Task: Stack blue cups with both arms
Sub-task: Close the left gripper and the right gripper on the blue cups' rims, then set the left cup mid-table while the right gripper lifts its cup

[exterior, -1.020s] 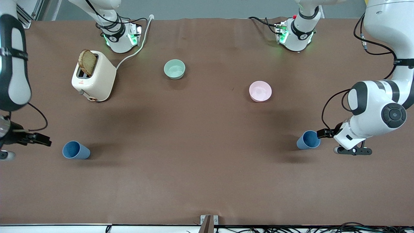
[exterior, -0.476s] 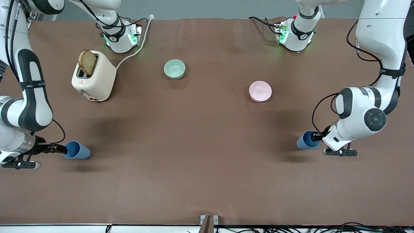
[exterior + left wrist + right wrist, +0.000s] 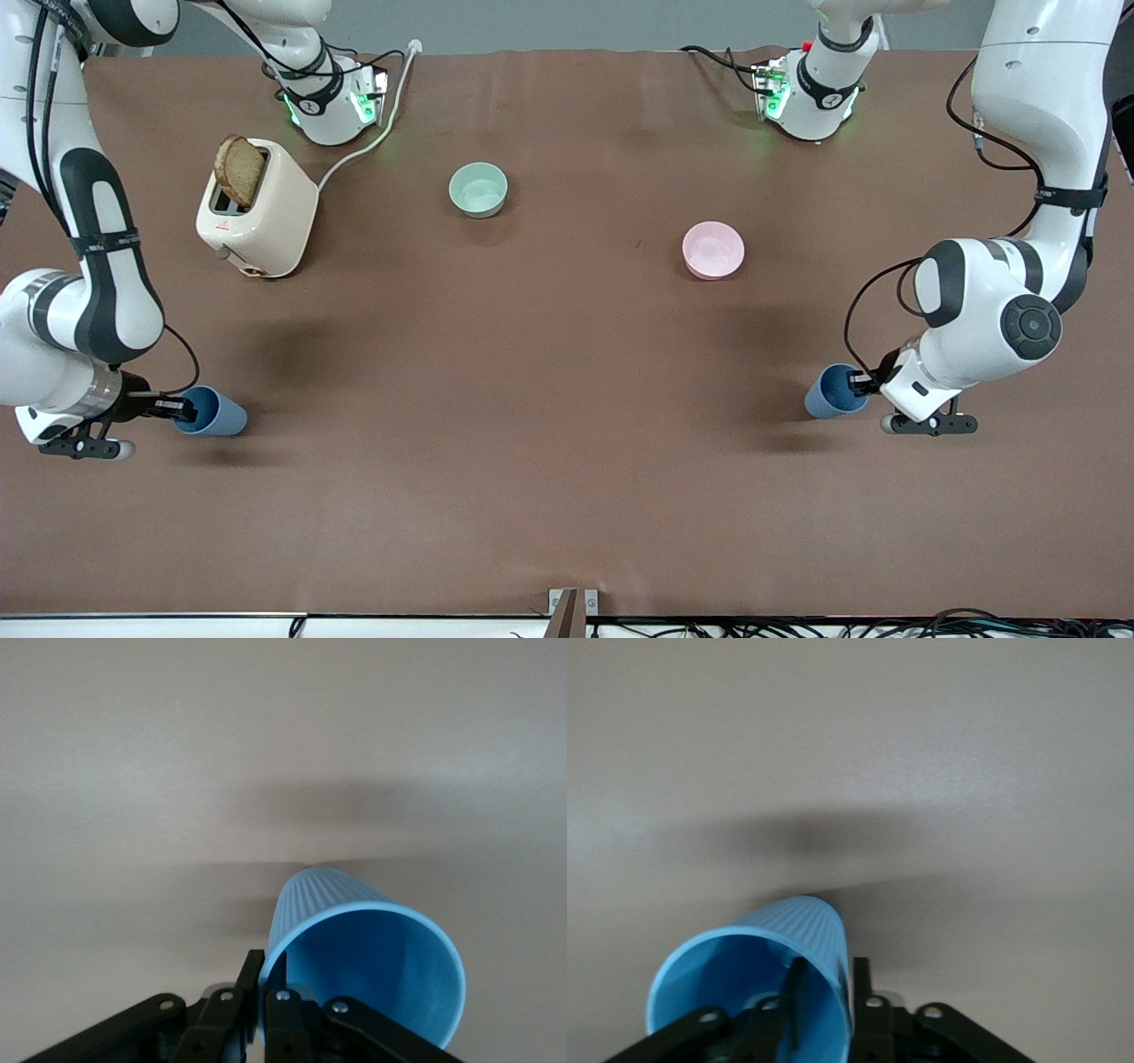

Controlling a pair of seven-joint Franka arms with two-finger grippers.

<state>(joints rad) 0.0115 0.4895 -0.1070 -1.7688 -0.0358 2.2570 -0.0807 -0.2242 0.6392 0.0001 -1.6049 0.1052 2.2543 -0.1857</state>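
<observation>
Now pinched at its rim: one blue cup, by the left arm. Left gripper [image 3: 856, 383] clamped on the cup wall [image 3: 363, 957], one finger inside, one outside, at the left arm's end of the table, roughly five o'clock of the pink bowl [image 3: 713, 249]. Right gripper [image 3: 182, 408] still closing on the other cup [image 3: 211, 412], six o'clock of the toaster [image 3: 257, 208]. Fingertips partly cut off in both wrist views. Mint-green bowl [image 3: 478, 189] well apart.
</observation>
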